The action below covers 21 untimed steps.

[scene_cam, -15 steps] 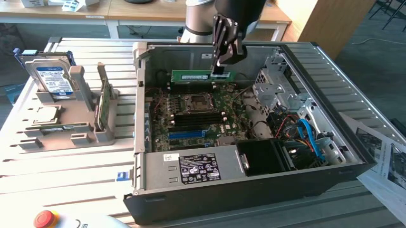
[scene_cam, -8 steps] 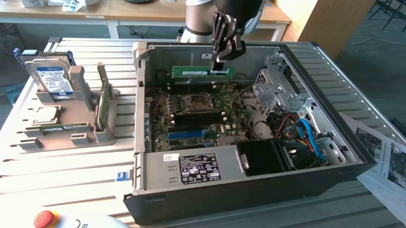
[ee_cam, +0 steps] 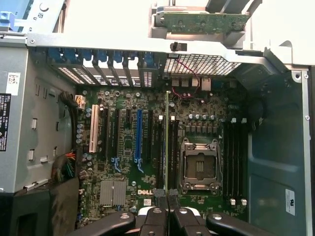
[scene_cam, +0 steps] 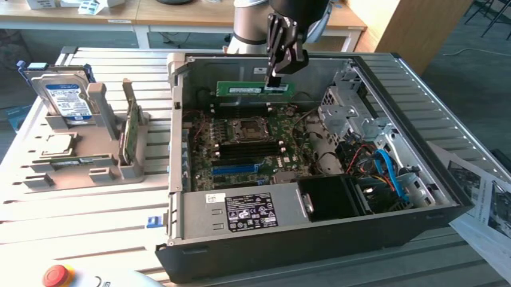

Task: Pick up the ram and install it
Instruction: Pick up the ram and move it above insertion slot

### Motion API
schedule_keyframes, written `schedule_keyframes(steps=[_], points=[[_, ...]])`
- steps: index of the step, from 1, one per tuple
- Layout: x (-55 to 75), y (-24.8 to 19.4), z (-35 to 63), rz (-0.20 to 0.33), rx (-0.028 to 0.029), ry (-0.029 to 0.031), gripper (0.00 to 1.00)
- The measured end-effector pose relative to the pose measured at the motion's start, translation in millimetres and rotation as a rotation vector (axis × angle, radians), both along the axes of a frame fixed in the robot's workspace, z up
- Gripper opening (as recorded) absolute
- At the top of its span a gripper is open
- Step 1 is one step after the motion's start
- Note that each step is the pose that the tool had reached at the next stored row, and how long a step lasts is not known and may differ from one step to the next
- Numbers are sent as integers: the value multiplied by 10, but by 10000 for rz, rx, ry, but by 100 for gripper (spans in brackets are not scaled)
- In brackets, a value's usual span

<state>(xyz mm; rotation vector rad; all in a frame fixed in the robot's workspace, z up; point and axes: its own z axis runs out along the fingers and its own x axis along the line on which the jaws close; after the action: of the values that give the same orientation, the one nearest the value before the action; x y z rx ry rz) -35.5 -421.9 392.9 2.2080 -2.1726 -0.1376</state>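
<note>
My jaws are clenched on the ram (scene_cam: 239, 89), held level above the motherboard (scene_cam: 209, 160) in the open case (scene_cam: 319, 239); hard drive (scene_cam: 66, 98) at nine o'clock of it.

Green ram (scene_cam: 243, 89) with white label; dark green motherboard (scene_cam: 201, 156); blue-white labelled silver hard drive (scene_cam: 66, 98); black case (scene_cam: 319, 245)

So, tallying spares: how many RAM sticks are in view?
2. The ram is clamped in the gripper over the motherboard; a second stick stands in the grey rack. Others may be hidden.
</note>
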Motion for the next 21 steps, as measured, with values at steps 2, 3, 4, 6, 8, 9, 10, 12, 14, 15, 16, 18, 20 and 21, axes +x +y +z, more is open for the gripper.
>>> schedule_keyframes(steps=[2,3,4,6,8,9,10,12,14,15,16,18,20,21], points=[[-1,4,0,-2,0,-16,12],[-1,7,0,-3,-1,-35,12],[-1,9,0,-2,-4,-57,12],[0,13,0,0,-5,-99,12],[-1,17,0,-1,-7,-140,12],[0,20,0,0,-8,-156,12],[0,23,-1,-1,-8,-170,12],[-1,29,0,-1,-11,-199,12],[-3,37,0,-1,-16,-230,12],[-4,39,0,-1,-20,-244,12],[-4,40,0,0,-21,-253,12],[-4,40,0,1,-20,-255,12],[-4,41,0,0,-20,-255,12],[-4,41,0,0,-19,-257,12]])
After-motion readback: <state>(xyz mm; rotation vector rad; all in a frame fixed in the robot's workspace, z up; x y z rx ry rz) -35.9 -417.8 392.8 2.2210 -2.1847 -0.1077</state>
